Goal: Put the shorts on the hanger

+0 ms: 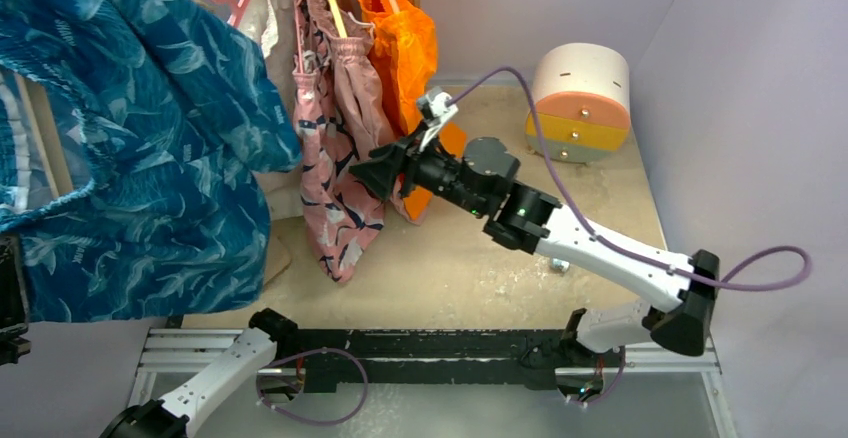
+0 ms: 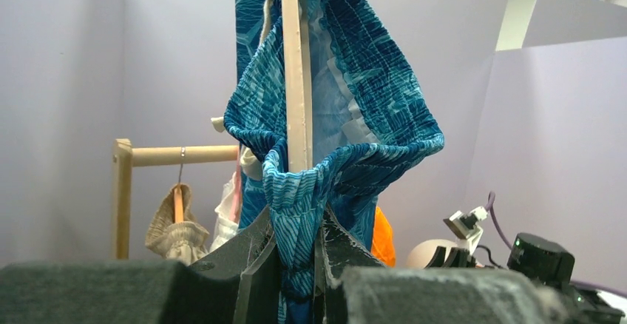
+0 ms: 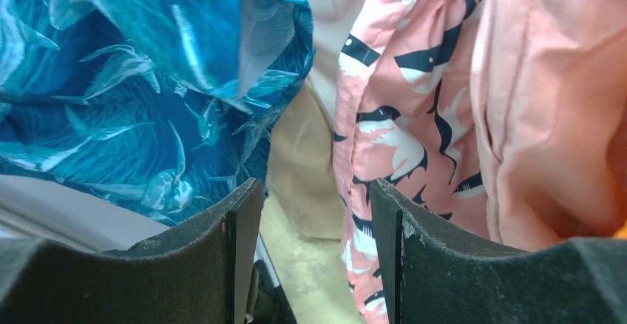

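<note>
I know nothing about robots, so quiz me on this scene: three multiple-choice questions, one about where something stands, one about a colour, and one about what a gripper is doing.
1. Where does the round drawer box stand?
A. between the arms' bases
B. at the far right corner of the table
C. up on the rail

2. In the top view, what colour is the garment hanging just right of the pink patterned shorts?
A. green
B. black
C. pink

3. The left gripper is:
A. shut on the blue shorts
B. open and empty
C. shut on a cable

Answers:
1 B, it sits at the back right of the tabletop.
2 C, the plain pink garment hangs right next to them.
3 A, the left wrist view shows blue fabric pinched between its fingers.
</note>
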`<state>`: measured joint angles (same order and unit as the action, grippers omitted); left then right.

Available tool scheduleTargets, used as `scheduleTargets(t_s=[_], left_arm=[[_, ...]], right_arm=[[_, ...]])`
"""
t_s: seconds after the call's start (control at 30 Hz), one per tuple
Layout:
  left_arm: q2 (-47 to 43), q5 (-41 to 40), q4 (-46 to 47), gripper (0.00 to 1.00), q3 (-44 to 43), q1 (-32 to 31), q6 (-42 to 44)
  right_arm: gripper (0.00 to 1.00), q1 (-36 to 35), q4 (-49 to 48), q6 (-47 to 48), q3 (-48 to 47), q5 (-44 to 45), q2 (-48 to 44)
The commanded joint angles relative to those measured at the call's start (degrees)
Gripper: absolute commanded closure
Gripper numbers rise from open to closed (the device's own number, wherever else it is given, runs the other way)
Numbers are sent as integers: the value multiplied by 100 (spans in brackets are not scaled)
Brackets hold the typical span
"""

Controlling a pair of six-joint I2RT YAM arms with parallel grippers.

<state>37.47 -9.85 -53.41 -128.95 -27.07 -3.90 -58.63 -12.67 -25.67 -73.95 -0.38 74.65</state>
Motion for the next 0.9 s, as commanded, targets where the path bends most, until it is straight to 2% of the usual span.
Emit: scheduleTargets(t_s=[0.0, 0.27, 0.43, 0.57, 0.63, 0.77, 0.83, 0.87], left_arm=[[207, -401, 511, 100, -266, 21, -50], [234, -677, 349, 100, 76, 21, -34], [300, -648, 184, 100, 201, 43, -137], [409, -572, -152, 100, 130, 85, -413], [473, -554, -429, 100, 50, 104, -627], [728, -621, -1309, 100, -345, 115, -1011], [834, -622, -1777, 100, -550, 122, -1198], [880, -635, -1997, 100, -650, 129, -1275]], right_arm=[[42, -306, -897, 440, -479, 731, 435], [51, -544, -1098, 525, -1266, 1455, 1583], [39, -545, -1119, 469, -1634, 1463, 2178], [40, -547, -699, 437, -2070, 2045, 2536], [46, -544, -487, 516, -2215, 2282, 2624], [80, -538, -374, 669, -2281, 2593, 2626], [94, -538, -328, 753, -2236, 2802, 2565], [97, -536, -325, 773, -2185, 2886, 2518]])
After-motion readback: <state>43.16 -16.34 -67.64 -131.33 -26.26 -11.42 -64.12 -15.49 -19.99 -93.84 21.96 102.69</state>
